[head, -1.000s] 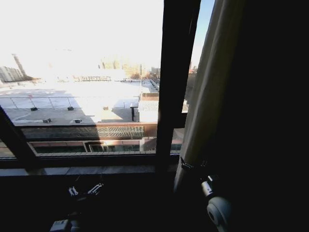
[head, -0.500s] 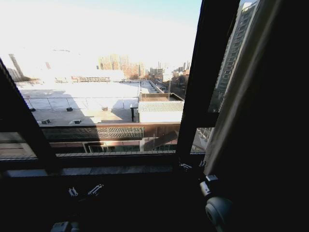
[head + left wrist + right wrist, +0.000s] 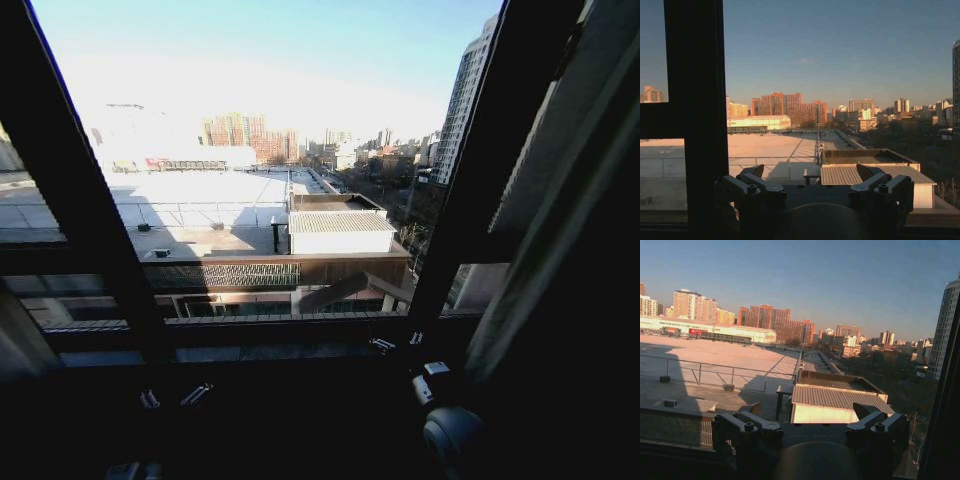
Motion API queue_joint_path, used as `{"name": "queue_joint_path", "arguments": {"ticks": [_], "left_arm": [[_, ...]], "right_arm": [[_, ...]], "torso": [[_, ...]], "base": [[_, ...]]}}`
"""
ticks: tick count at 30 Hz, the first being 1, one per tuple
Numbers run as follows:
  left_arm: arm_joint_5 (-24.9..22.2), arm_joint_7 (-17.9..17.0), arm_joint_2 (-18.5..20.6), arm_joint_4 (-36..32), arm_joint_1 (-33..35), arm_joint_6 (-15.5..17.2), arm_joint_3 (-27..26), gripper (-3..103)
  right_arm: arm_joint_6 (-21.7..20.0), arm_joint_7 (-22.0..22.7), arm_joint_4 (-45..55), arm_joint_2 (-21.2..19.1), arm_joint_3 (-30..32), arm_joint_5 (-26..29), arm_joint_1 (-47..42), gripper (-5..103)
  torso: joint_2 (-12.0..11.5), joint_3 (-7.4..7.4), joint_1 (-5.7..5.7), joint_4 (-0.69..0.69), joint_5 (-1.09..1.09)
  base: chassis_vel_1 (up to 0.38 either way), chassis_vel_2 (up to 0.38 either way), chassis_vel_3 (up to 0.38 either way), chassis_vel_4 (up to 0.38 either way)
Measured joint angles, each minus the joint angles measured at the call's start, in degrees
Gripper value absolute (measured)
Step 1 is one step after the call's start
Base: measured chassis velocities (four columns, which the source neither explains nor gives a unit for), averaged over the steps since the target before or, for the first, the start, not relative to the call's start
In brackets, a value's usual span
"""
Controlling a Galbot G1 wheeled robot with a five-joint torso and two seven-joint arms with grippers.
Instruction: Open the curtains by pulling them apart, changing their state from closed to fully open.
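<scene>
The right-hand panel of the curtains (image 3: pixel 555 250) hangs bunched at the right side of the window, beige-grey in its folds and dark in shade. My right gripper (image 3: pixel 397 342) stands low by the sill, left of that panel and apart from it. In the right wrist view the right gripper (image 3: pixel 807 410) is open with only the city outside between its fingers (image 3: pixel 750 409). My left gripper (image 3: pixel 173 397) is low at the left, below the sill. The left wrist view shows the left gripper (image 3: pixel 810 172) open and holding nothing.
Two slanted dark window frame bars (image 3: pixel 90 220) (image 3: pixel 470 200) cross the glass. A window sill (image 3: pixel 250 352) runs along just beyond the grippers. A grey strip (image 3: pixel 15 340) shows at the lower left edge; I cannot tell what it is.
The camera has shifted, so the frame bars and the right curtain panel sit farther right in the picture. My right gripper was at the curtain's edge; it now stands apart from it.
</scene>
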Motion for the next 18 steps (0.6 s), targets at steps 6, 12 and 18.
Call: {"name": "queue_joint_path", "arguments": {"ticks": [6, 12, 18], "left_arm": [[0.0, 0.0, 0.0, 0.0, 0.2, -0.4, 0.3, 100], [0.1, 0.1, 0.0, 0.0, 0.5, -1.0, 0.1, 100], [0.1, 0.1, 0.0, 0.2, 1.0, -1.6, 0.1, 100]], "right_arm": [[1.0, -0.9, -0.2, 0.2, 0.1, -0.1, -0.2, 100], [1.8, -1.7, -0.6, 0.3, 0.2, -0.9, -0.3, 100], [1.9, -2.0, -0.9, 0.4, -0.2, -1.2, -0.3, 100]], "torso": [[0.0, 0.00, 0.01, 0.00, -0.02], [0.0, 0.00, 0.01, 0.00, 0.00], [0.0, 0.01, 0.01, 0.00, 0.00]], "base": [[0.351, 0.349, -0.354, -0.365], [0.351, 0.367, -0.342, -0.350], [0.363, 0.347, -0.351, -0.352]]}}
